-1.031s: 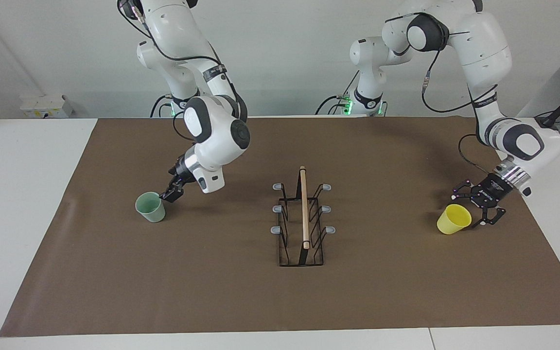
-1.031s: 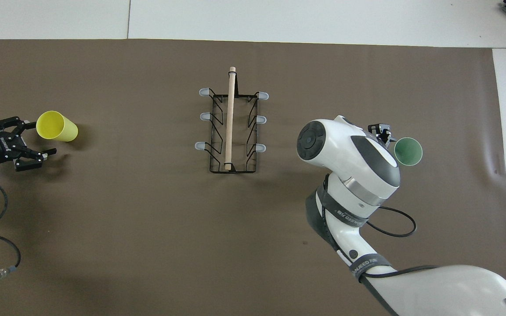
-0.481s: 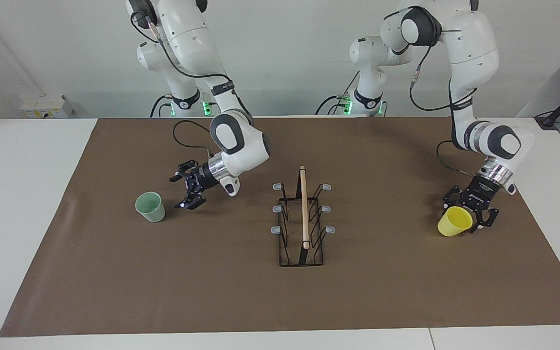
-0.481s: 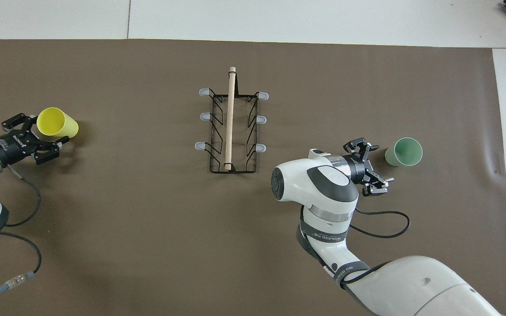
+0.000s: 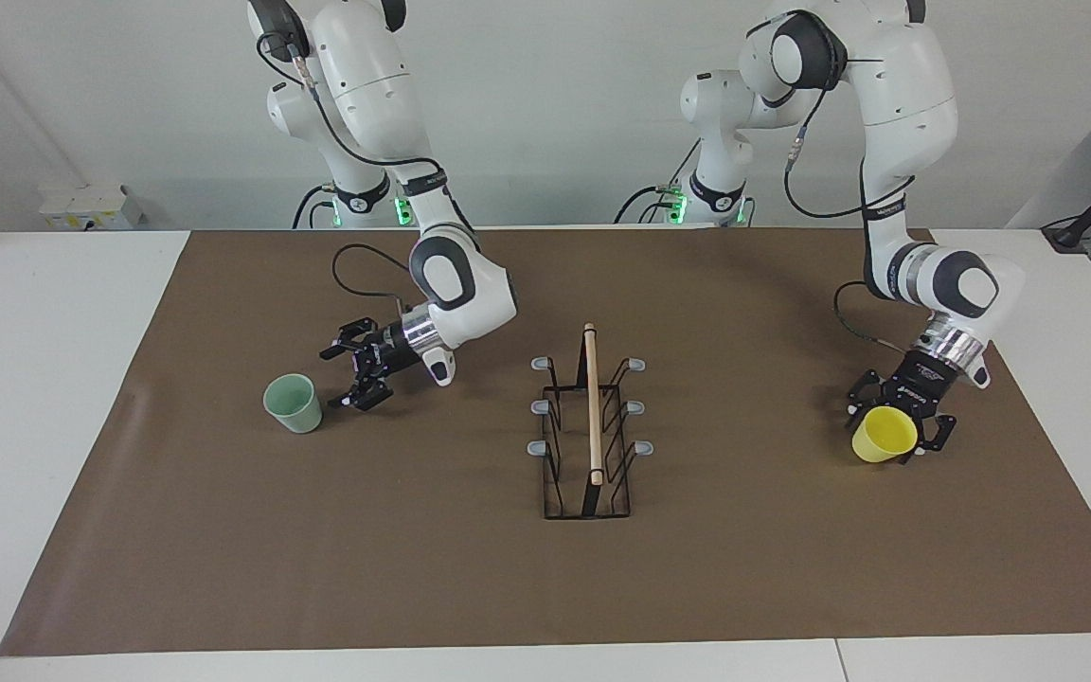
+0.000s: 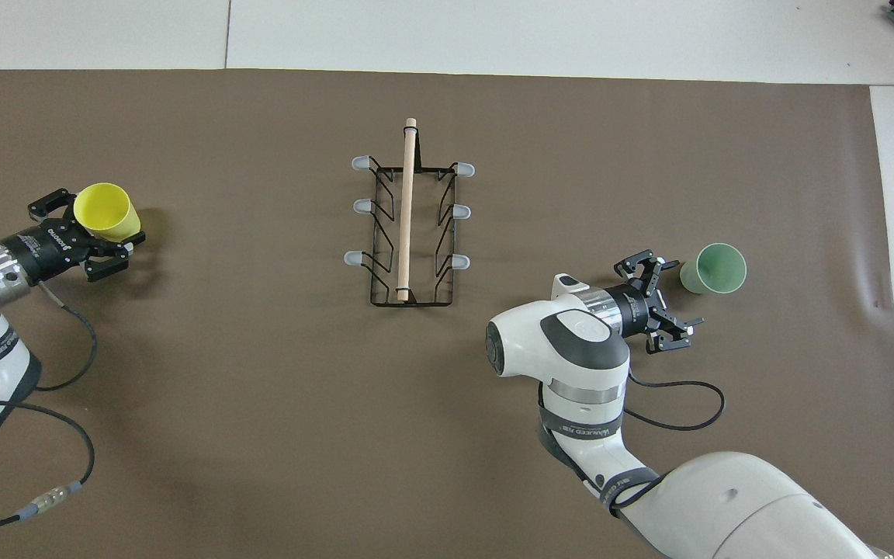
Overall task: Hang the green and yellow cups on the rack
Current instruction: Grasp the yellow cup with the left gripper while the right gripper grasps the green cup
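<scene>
The pale green cup (image 5: 293, 403) (image 6: 715, 268) stands mouth up toward the right arm's end of the mat. My right gripper (image 5: 337, 377) (image 6: 668, 299) is low beside it, turned on its side, open and a short gap from the cup. The yellow cup (image 5: 885, 434) (image 6: 105, 211) stands toward the left arm's end. My left gripper (image 5: 891, 424) (image 6: 90, 229) is down at it, open, with a finger on either side of the cup; contact cannot be told. The black wire rack (image 5: 592, 407) (image 6: 407, 210) with its wooden rod stands mid-mat, its pegs bare.
A brown mat (image 5: 223, 568) covers most of the white table (image 5: 34, 379). The right arm's cable (image 6: 687, 404) loops over the mat near its wrist, and the left arm's cable (image 6: 67, 365) trails near the mat's edge.
The right arm has swung down and turned its gripper sideways, drawing slightly back from the green cup's rim. The left gripper has slid in so its fingers straddle the yellow cup.
</scene>
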`<move>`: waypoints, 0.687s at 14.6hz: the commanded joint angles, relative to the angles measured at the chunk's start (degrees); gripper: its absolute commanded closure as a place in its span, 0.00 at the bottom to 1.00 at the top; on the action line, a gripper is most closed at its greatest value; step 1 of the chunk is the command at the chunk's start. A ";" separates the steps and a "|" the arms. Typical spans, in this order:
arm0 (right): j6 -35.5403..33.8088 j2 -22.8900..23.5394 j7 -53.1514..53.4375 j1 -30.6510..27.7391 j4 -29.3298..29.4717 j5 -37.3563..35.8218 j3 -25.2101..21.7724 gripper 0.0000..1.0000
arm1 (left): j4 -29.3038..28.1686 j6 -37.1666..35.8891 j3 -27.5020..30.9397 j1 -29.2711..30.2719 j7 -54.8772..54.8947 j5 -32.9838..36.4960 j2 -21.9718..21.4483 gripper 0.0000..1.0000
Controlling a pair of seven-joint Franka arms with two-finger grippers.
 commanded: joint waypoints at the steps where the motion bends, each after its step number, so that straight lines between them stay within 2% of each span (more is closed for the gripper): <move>1: 0.32 1.78 5.43 -0.13 -0.91 -3.47 0.24 0.00 | -2.09 4.42 0.36 -2.90 1.91 -1.50 -2.14 0.00; 2: 0.41 2.67 5.80 -0.21 -0.74 -4.87 0.24 0.00 | -1.74 4.68 0.36 -3.08 1.91 -1.50 -2.14 0.02; 3: 0.41 3.11 6.67 -0.48 -0.65 -5.32 0.32 0.00 | -1.57 4.69 0.36 -3.08 2.52 -1.50 -2.14 0.76; 4: 0.32 3.90 7.90 -0.48 -0.56 -5.93 0.24 0.00 | -1.39 4.69 0.36 -3.08 2.96 -1.50 -2.58 1.00; 6: -0.82 5.92 9.92 -0.39 -0.30 -8.65 0.32 0.00 | 1.05 5.30 0.36 -2.73 2.62 -0.89 -3.37 1.00; 10: -1.52 6.28 10.19 -1.27 -0.21 -11.12 0.24 0.00 | 3.71 5.92 0.45 -2.90 2.62 2.81 -3.55 1.00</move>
